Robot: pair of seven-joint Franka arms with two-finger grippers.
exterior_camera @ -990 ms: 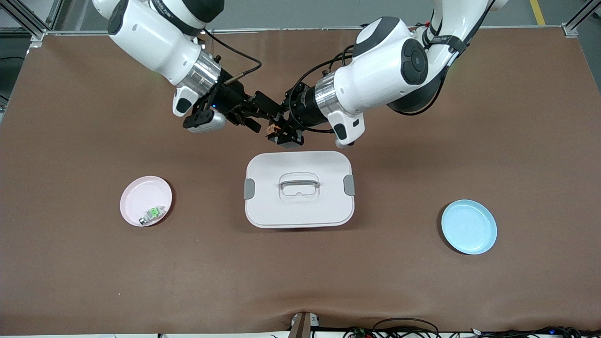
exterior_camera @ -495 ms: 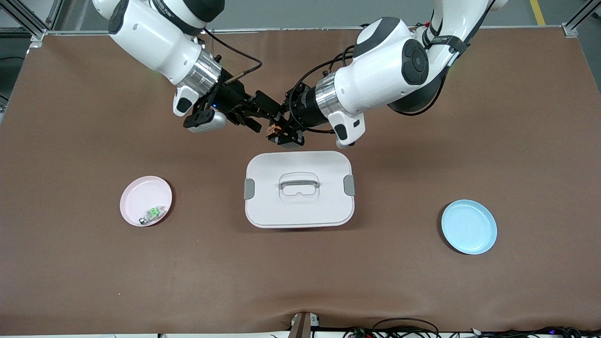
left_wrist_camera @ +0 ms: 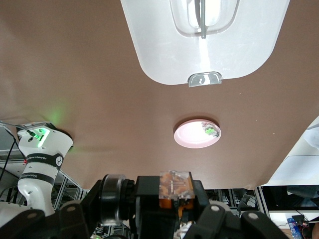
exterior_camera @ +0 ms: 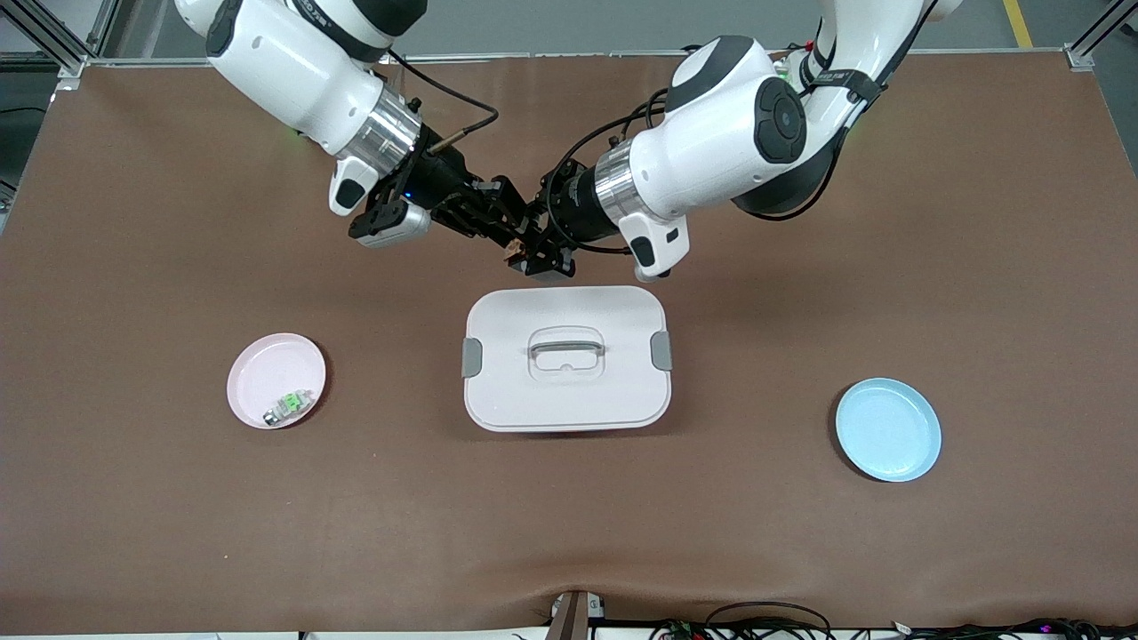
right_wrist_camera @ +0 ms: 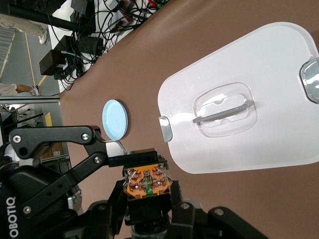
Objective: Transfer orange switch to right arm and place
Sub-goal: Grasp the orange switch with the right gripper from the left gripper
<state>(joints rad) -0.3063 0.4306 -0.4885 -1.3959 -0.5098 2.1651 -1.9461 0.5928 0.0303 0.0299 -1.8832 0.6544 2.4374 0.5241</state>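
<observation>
The orange switch (exterior_camera: 514,252) hangs in the air between both grippers, over the bare mat just past the white box's edge that lies farther from the front camera. My left gripper (exterior_camera: 526,255) is shut on it. My right gripper (exterior_camera: 502,233) is shut on its black body from the other end. In the right wrist view the switch's orange face (right_wrist_camera: 148,181) sits between my right gripper's fingers (right_wrist_camera: 148,201), with the left gripper's finger (right_wrist_camera: 133,157) on it. In the left wrist view the switch (left_wrist_camera: 175,184) sits in my left gripper (left_wrist_camera: 175,196).
A white lidded box (exterior_camera: 498,400) with a grey handle stands mid-table, nearer the front camera. A pink plate (exterior_camera: 253,356) holding a green-and-silver part (exterior_camera: 289,404) lies toward the right arm's end. A blue plate (exterior_camera: 887,429) lies toward the left arm's end.
My right gripper has moved in onto the switch and its fingers, open a second ago, have closed on it. The left gripper has stayed put, holding the switch.
</observation>
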